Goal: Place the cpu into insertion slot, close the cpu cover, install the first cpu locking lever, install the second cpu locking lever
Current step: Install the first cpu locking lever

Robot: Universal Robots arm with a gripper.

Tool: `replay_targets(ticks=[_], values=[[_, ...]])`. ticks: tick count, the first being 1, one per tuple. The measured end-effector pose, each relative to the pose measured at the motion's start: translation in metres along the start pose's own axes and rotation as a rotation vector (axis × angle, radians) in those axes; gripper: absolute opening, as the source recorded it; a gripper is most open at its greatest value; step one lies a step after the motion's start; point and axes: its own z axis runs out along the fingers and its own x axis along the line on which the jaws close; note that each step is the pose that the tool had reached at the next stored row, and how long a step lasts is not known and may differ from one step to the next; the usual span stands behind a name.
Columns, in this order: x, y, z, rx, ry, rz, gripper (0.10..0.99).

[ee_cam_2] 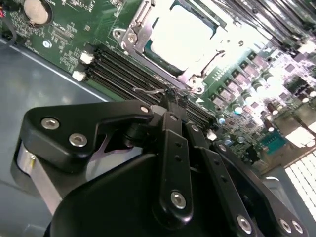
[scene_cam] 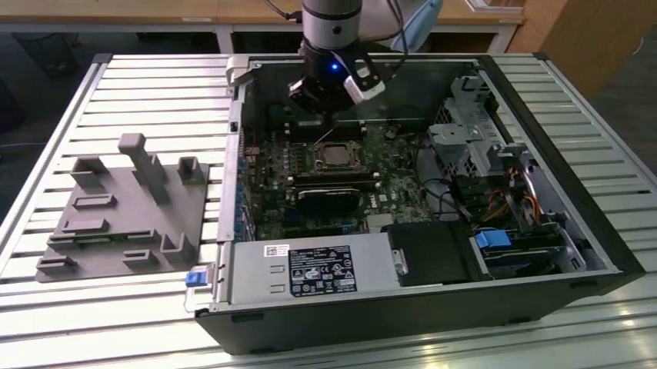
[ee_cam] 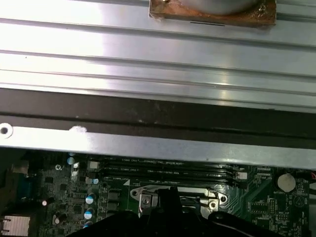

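Pincer closed on thin lever wire, beside cpu under cpu cover

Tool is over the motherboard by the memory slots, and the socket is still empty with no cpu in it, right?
Not empty: the second wrist view shows the cpu already seated in the insertion slot, cover frame around it. The tool is indeed over the motherboard by the memory slots.

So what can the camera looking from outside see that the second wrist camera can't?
The exterior view alone takes in the whole open computer case, the grey plastic fixture on the slatted table, and the arm reaching down. The second wrist view alone gives a close look at the black pincer and a thin wire lever right at its tips. Both show the green motherboard and the cpu sitting in its socket.
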Motion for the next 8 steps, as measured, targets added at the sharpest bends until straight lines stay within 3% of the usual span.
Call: replay_targets(ticks=[8], values=[[-0.0074, 0.0036, 0.0053, 0.000, -0.0005, 0.005, 0.106]])
